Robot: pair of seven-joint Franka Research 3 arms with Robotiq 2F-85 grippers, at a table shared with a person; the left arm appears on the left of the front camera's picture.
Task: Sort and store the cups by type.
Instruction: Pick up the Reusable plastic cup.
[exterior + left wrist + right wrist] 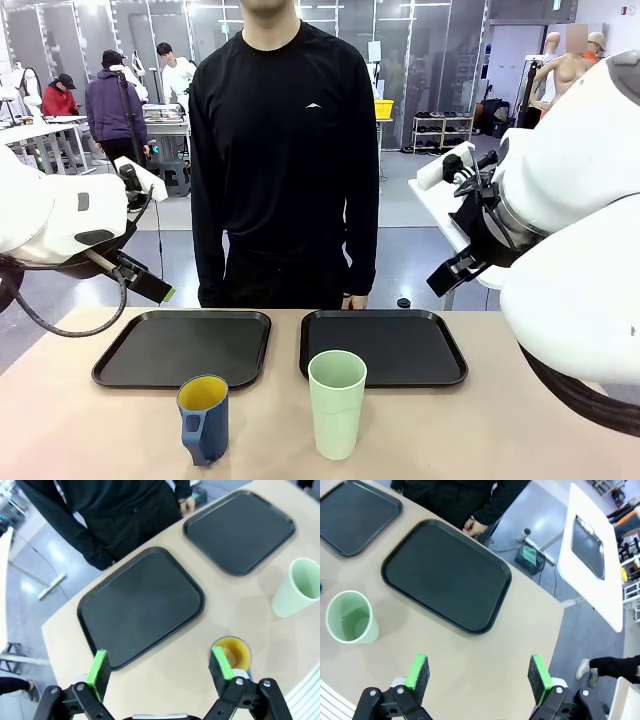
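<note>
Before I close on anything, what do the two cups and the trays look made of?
Mint-green tumbler: likely plastic, matte, thin even wall.
Blue mug: yellow inside, slight sheen; plastic or glazed ceramic, unclear.
Black trays: probably moulded plastic, matte, raised rim.

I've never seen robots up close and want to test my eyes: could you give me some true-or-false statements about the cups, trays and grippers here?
The blue mug and the green tumbler stand upright on the table. True.
The mug sits inside a tray. False: it stands on the table in front of the left tray.
The right gripper is open and holds nothing. True.
The left gripper grips the tumbler. False: it is open, holding nothing.
The tumbler is shorter than the mug. False: it is taller.
</note>
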